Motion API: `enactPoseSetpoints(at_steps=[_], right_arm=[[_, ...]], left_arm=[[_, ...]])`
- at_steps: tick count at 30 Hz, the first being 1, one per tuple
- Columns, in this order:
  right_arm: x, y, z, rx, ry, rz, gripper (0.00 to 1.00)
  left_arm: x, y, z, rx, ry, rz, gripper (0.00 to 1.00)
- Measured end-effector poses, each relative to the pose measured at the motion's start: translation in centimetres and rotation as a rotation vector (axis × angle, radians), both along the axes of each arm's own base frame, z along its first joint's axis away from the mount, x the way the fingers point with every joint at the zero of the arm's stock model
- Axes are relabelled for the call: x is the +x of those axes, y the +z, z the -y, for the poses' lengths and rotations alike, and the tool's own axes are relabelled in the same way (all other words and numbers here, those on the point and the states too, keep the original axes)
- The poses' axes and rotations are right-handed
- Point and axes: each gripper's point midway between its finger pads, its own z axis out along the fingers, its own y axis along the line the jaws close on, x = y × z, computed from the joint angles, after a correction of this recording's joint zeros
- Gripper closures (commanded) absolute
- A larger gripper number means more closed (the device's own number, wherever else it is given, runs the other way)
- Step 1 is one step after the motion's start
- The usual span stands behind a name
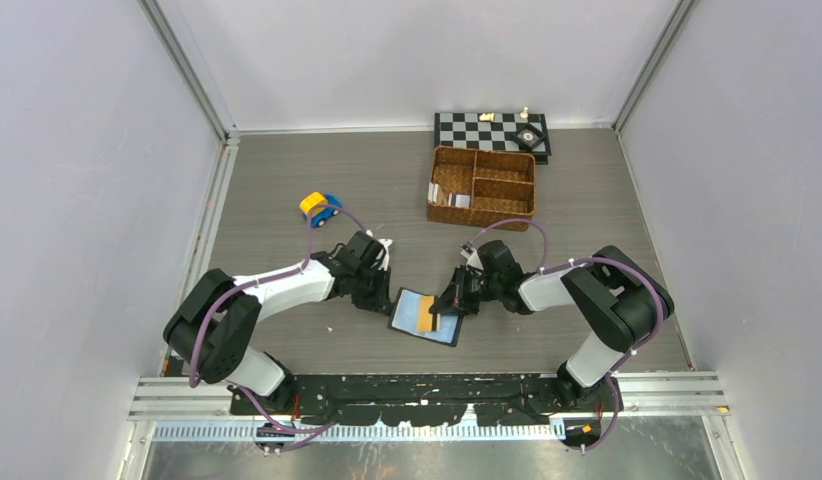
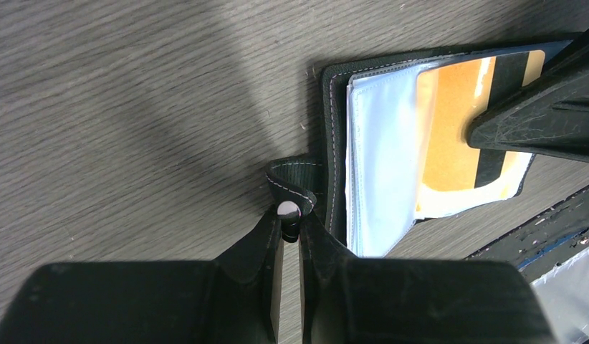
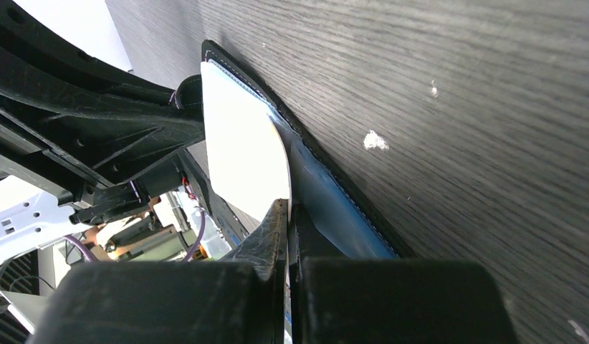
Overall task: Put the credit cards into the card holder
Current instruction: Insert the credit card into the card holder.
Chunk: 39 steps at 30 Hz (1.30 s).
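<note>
Left pincer [image 2: 290, 228] nips the stitched leather tab [image 2: 293, 179] of the black card holder [image 2: 336, 129]; right pincer [image 3: 288, 209] clamps a thin tan-orange card [image 2: 449, 136].

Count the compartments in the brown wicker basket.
3. In the wicker basket: a long compartment down the left, holding pale cards; a far-right compartment; a near-right compartment. None seems hidden.
</note>
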Motion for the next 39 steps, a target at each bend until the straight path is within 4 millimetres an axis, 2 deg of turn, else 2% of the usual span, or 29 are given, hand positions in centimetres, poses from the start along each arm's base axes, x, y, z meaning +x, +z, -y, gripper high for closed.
enactPoseSetpoints(at_steps=[20,32,39], right_arm=[[0.06,-0.09,-0.21,0.002,-0.037,0.007,0.99],[0.00,-0.13,-0.68,-0.016,-0.047,-0.001,0.86],[0.32,0.09,-0.71,-0.037,-0.081,0.008,0.72]], left_arm=[[0.13,-0.01,-0.25,0.014,-0.010,0.013,1.00],[0.01,0.04,-0.11,0.006,-0.015,0.008,1.00],[-0.03,0.03,-0.08,0.003,-0.016,0.006,1.00]])
